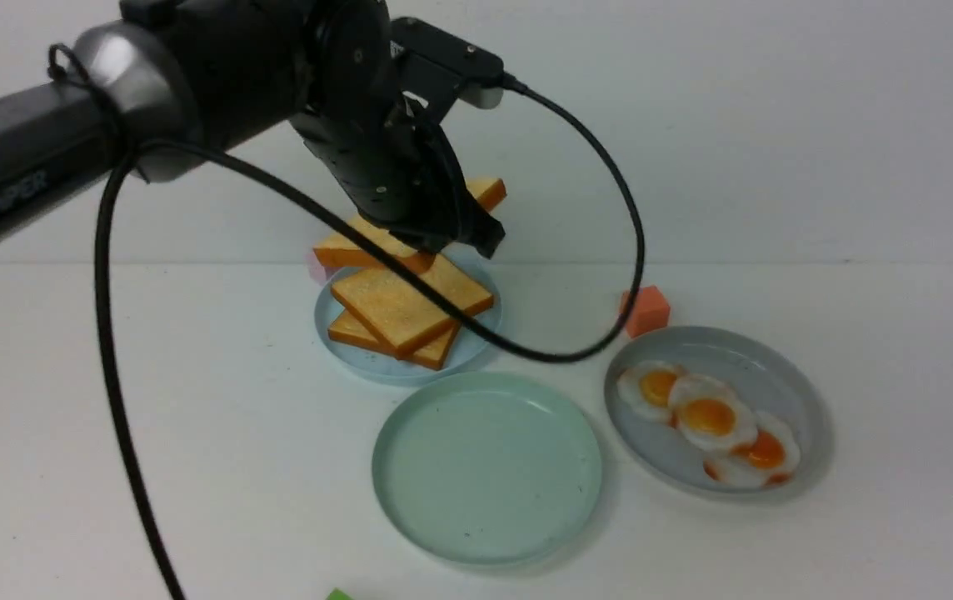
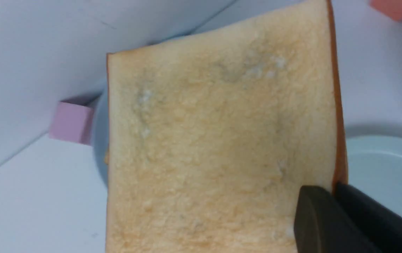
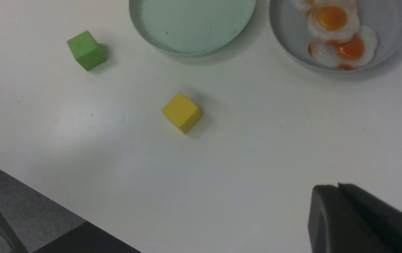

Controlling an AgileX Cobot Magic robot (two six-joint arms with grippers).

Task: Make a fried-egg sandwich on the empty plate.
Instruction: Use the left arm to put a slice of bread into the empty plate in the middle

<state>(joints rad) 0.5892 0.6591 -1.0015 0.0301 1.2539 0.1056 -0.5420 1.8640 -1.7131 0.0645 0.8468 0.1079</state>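
Note:
My left gripper [image 1: 451,237] is shut on the edge of a golden-brown toast slice [image 1: 356,244] and holds it tilted above the small light-blue plate [image 1: 385,367]. That toast fills the left wrist view [image 2: 218,140], with the gripper [image 2: 334,188] pinching its crust. Two more toast slices [image 1: 406,304] lie stacked on the light-blue plate. The pale mint-green plate [image 1: 486,467] sits bare in front of it and also shows in the right wrist view [image 3: 192,24]. Three fried eggs [image 1: 710,417] lie on the grey-blue plate [image 1: 776,371]. No assembled sandwich is in view. My right gripper [image 3: 338,186] is shut and empty above the table.
An orange cube [image 1: 647,310] sits behind the grey-blue plate. A pink cube [image 2: 71,121] sits by the light-blue plate. A green cube [image 3: 86,50] and a yellow cube [image 3: 181,112] lie near the front. The left arm's cable [image 1: 576,354] hangs over the table.

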